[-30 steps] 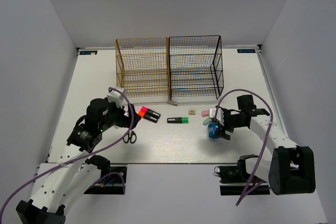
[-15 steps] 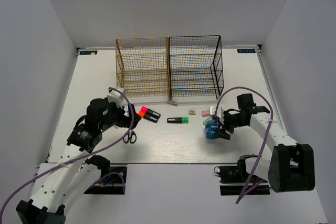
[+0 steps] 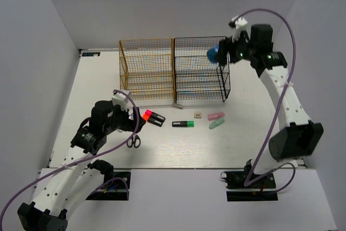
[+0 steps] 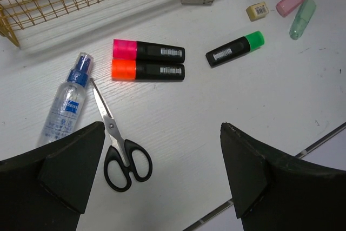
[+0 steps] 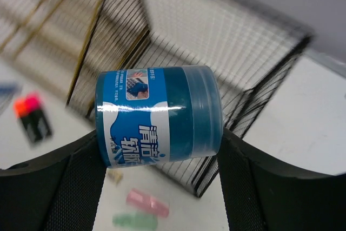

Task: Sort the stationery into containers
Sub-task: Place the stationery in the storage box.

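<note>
The right gripper (image 3: 217, 53) clamps the blue roll (image 5: 159, 114) on its side, in the air at the black rack's (image 3: 200, 71) upper right edge; the left gripper (image 4: 162, 131) hangs with fingers apart, holding nothing, front-left of that rack, over the scissors (image 4: 116, 144); three markers (image 4: 148, 60), cube (image 3: 198, 115), pink piece (image 3: 216, 116) and mint piece (image 3: 215, 124) lie before it; the yellow rack (image 3: 147, 71) adjoins its left side.

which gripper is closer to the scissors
Left. The left gripper hovers well above the scissors; the right gripper is far off, up at the black rack's top, holding the blue tub.
</note>
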Controlling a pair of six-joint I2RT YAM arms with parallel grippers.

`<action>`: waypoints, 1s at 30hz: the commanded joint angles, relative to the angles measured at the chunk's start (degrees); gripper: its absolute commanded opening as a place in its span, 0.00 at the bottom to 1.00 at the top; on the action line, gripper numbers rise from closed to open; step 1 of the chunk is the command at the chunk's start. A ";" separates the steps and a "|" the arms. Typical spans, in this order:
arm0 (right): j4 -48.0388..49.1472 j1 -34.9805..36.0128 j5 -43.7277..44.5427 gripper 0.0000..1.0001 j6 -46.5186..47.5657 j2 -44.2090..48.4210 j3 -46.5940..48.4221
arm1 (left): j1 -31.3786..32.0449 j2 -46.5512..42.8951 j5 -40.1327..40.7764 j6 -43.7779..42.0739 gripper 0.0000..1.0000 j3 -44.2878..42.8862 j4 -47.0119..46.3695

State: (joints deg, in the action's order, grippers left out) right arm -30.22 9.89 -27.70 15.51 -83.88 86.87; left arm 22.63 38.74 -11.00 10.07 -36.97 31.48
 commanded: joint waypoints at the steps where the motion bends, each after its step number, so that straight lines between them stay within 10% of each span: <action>1: 2.03 2.58 22.67 0.00 -23.58 -7.69 13.82 | -0.04 0.37 0.19 -0.40 0.98 0.41 -0.37; 4: 2.95 3.90 31.39 0.00 -25.62 -15.60 26.41 | -0.22 1.60 0.19 -0.48 0.98 0.41 -0.37; 30: 15.81 12.52 50.91 0.00 -20.69 -27.04 24.14 | -0.31 2.30 0.02 -1.36 0.98 0.67 -0.11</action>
State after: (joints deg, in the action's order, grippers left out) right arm -19.25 22.22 21.15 -4.14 -110.96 110.02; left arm 22.61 41.67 -10.94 9.23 -36.45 31.51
